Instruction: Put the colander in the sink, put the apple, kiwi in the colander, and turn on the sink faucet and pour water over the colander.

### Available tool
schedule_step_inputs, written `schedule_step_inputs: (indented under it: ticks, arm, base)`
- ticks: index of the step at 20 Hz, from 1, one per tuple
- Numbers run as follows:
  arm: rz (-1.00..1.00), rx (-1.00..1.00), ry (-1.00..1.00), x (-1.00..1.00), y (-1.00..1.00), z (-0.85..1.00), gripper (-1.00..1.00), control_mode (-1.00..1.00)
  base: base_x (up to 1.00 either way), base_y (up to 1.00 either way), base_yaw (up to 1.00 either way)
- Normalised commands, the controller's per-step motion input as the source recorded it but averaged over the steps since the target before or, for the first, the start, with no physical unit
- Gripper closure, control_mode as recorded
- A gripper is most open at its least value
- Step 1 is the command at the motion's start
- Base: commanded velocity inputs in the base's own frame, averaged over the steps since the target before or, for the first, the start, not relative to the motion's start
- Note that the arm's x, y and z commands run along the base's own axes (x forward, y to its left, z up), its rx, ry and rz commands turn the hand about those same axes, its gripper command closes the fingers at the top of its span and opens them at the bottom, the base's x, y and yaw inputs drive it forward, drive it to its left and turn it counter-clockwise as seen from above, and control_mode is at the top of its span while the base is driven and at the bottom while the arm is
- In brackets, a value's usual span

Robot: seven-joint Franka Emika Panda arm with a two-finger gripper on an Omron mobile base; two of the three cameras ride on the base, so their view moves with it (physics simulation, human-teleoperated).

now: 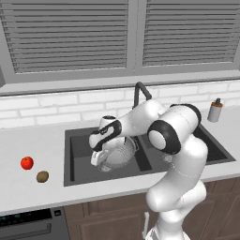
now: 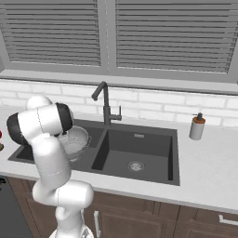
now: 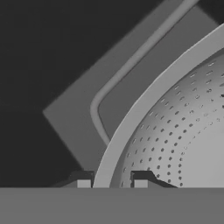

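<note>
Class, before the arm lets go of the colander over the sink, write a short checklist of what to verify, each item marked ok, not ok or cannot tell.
1. gripper shut on the colander rim: ok, fingers sit either side of it.
2. Colander over the left basin of the sink: ok.
3. Colander resting on the basin floor: cannot tell.
4. apple and kiwi waiting on the counter left of the sink: ok.
5. sink faucet running: not ok, no water seen.
</note>
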Motion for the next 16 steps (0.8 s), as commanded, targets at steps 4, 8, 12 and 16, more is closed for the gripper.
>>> schedule_step_inputs:
  ticks: [4,8,12,16]
  arm:
    - [-0.05,0.00,0.00,0.40,-0.15,-0.35,1.00,-1.00]
    - [-0.04,0.00,0.00,0.47,-0.13,-0.35,1.00,-1.00]
    - [-0.02,0.00,0.03,0.43,-0.11,-0.46,1.00,-1.00]
    - [0.00,0.00,0.04,0.42,-0.06,-0.51,1.00,-1.00]
  base:
    - [0.00,0.00,0.00]
    - [0.00,0.00,0.00]
    - [0.00,0.00,0.00]
    - [0.00,0.00,0.00]
